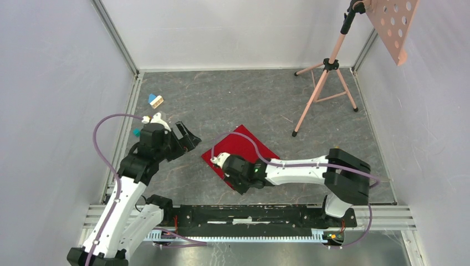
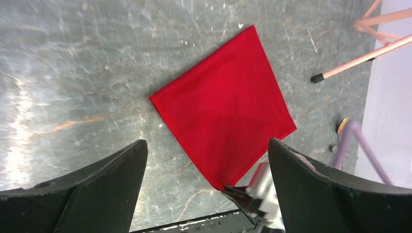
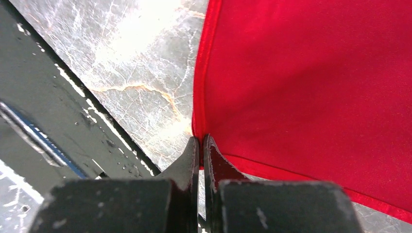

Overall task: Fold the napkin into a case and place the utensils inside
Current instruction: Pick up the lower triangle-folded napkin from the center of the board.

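Note:
The bright red napkin [image 1: 244, 145] lies flat on the grey table as a diamond shape; it also shows in the left wrist view [image 2: 226, 107] and the right wrist view [image 3: 311, 92]. My right gripper [image 1: 233, 184] is shut on the napkin's near corner, its fingertips [image 3: 194, 145] pinched together on the hem. That pinch also shows in the left wrist view. My left gripper [image 1: 188, 138] is open and empty, hovering left of the napkin, with its jaws spread wide [image 2: 206, 143]. The utensils are partly in view at the right, beyond my right arm.
Small toy blocks [image 1: 155, 101] and a teal piece [image 1: 136, 132] lie at the far left. A pink tripod stand [image 1: 327, 83] stands at the back right, with a perforated board [image 1: 393, 22] above it. The black rail [image 1: 249, 213] runs along the near edge.

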